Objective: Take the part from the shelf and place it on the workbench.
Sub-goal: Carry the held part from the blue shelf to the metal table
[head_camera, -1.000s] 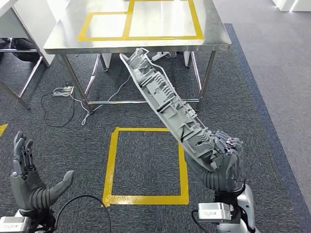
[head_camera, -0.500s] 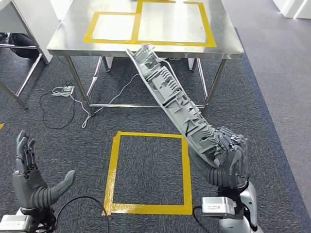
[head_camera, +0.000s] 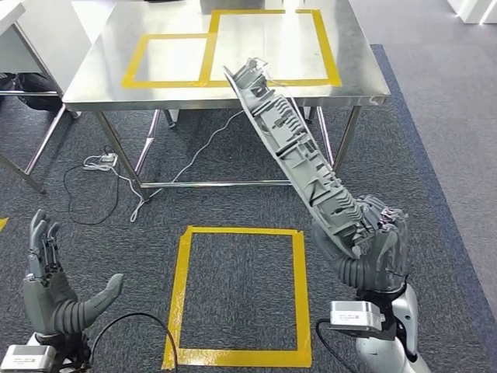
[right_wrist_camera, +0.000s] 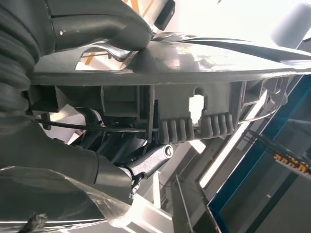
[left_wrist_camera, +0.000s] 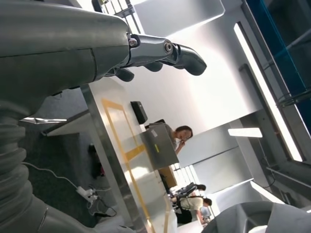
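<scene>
The part (head_camera: 299, 155) is long, grey and bumpy with little ribs. It tilts up, and its far end pokes over the shiny workbench (head_camera: 106, 74) edge.

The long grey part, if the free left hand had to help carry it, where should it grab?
Probably mid-length on the part, coming from the robot's left. The right hand grips the near end only, and the far end juts out unsupported over the workbench edge. The left hand is empty.

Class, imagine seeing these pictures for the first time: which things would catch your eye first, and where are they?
First, the long grey ribbed part, gripped at its near end by the right hand and slanting up toward the steel workbench. Then the yellow tape square on the carpet, and the left hand held empty at lower left.
</scene>
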You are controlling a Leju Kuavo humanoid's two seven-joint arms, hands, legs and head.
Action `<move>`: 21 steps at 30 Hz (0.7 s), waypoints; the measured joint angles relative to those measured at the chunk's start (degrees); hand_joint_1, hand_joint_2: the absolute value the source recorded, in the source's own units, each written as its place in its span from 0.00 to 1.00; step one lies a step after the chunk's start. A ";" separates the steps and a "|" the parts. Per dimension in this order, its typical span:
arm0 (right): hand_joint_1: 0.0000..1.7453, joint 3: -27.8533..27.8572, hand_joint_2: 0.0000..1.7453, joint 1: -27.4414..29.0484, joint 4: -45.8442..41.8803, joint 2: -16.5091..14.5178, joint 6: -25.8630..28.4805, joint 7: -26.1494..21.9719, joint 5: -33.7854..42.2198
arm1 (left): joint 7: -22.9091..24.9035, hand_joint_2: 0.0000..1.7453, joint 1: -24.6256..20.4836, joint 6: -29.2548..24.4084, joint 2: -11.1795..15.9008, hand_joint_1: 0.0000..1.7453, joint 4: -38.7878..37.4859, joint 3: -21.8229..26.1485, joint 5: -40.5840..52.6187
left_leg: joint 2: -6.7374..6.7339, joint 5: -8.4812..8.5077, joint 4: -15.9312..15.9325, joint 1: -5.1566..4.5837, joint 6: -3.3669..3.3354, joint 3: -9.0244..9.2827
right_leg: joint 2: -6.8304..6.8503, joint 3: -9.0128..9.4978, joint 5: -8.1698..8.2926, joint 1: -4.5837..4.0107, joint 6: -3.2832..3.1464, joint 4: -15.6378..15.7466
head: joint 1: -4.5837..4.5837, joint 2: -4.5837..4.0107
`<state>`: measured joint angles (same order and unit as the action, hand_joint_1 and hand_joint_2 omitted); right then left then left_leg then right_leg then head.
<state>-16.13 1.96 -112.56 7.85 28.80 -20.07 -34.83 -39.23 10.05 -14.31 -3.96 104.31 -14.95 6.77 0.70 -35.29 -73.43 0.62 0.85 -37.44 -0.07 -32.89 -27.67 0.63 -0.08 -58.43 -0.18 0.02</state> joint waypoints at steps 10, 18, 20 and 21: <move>1.00 1.65 1.00 -1.66 0.46 0.00 0.25 0.98 -0.23 | 0.07 1.00 0.01 0.36 0.05 0.00 -0.15 -0.01 0.01 | 0.13 11.80 13.95 -0.89 -2.74 -0.48 | -0.61 4.83 -3.69 -0.14 2.32 -1.33 | -0.22 0.00; 1.00 3.16 1.00 -2.93 1.08 0.00 0.13 1.71 -0.26 | 0.08 1.00 0.00 0.75 -0.03 0.00 -0.16 -0.07 0.04 | 0.38 7.61 15.24 -0.49 -3.69 5.27 | -0.32 -8.23 -8.06 0.05 3.68 -12.60 | -0.82 0.00; 1.00 3.46 1.00 -2.94 1.24 0.00 0.10 1.75 -0.14 | 0.09 1.00 -0.03 0.83 -0.02 0.00 -0.19 -0.08 0.05 | 0.43 5.96 15.17 -0.57 -3.34 7.19 | -0.16 -7.33 -1.82 0.01 3.40 -5.63 | -0.90 0.00; 1.00 3.56 1.00 -2.99 1.32 0.00 0.08 1.75 -0.07 | 0.11 1.00 -0.04 0.86 -0.02 0.00 -0.22 -0.08 0.05 | 0.43 5.22 15.18 -0.64 -3.09 7.86 | -0.04 -6.85 1.06 -0.06 2.99 -2.72 | -0.94 0.00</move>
<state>-12.57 -1.03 -111.23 7.85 28.88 -18.32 -34.90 -39.12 10.01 -13.45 -3.97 104.09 -15.03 6.82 1.13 -30.08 -58.25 -0.02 -2.24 -29.58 -0.11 -39.74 -26.62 0.57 2.91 -61.15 -1.13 0.02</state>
